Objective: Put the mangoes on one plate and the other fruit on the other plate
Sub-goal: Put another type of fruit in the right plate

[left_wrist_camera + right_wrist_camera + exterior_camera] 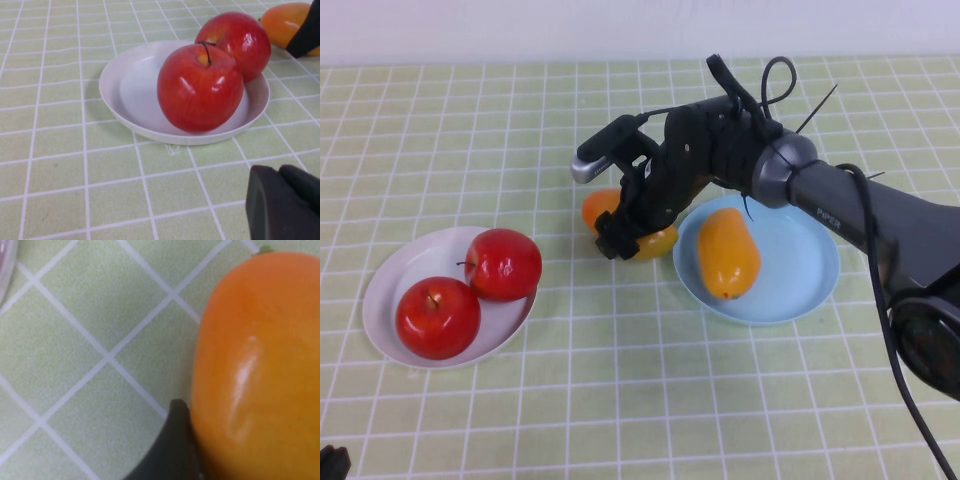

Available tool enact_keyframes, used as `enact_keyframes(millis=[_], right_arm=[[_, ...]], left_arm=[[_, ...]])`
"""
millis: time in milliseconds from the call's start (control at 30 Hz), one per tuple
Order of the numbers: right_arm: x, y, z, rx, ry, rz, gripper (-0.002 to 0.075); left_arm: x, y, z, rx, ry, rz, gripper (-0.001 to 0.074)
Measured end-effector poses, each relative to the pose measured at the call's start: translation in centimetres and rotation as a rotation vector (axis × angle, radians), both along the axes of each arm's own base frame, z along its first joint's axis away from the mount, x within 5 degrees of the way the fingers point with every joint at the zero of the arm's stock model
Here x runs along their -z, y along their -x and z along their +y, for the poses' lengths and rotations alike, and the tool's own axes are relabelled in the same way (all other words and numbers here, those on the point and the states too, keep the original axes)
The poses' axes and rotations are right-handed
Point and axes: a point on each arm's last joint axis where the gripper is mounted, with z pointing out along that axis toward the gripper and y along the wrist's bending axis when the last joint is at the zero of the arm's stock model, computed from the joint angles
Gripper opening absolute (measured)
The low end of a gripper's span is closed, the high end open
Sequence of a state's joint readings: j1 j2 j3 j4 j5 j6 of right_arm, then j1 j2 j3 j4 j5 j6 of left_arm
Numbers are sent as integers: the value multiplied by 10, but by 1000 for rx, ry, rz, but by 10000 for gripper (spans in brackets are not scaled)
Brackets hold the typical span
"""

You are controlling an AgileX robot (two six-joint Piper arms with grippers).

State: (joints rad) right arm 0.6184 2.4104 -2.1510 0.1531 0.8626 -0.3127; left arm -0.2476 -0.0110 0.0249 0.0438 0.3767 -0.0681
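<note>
One mango (pixel 727 252) lies in the light blue plate (pixel 810 270). The other mango (pixel 600 207) rests on the cloth just left of that plate, and my right gripper (pixel 625 232) is shut on it from above. In the right wrist view this mango (pixel 260 365) fills the right side of the picture, with one dark finger (pixel 175 445) pressed to its side; the other finger is hidden. Two red apples (pixel 503 263) (pixel 438 317) sit together on the white plate (pixel 390 290). My left gripper (pixel 330 463) is parked at the near left corner, shut and empty (pixel 280 200).
A green checked cloth (pixel 620 400) covers the table. In the left wrist view the white plate (pixel 125 85) holds both apples (pixel 200 87) (pixel 240 37), with the mango (pixel 285 22) and a dark right finger (pixel 307 32) behind.
</note>
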Motion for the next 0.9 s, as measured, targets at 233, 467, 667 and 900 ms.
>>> enact_keyframes(millis=[233,467,667,900], right_arm=[[-10,5,-4,-6,22,29,569],[-82,21,-22,160,-21,10,569],[-133,42,-47,278,-62,7,569],[-132,67,-86,363,-15,82,569]], left_arm=[[0,0,0,0,0,0,4],[0,0,0,0,0,0,4],[0,0,0,0,0,0,4],[0,0,0,0,0,0,4]])
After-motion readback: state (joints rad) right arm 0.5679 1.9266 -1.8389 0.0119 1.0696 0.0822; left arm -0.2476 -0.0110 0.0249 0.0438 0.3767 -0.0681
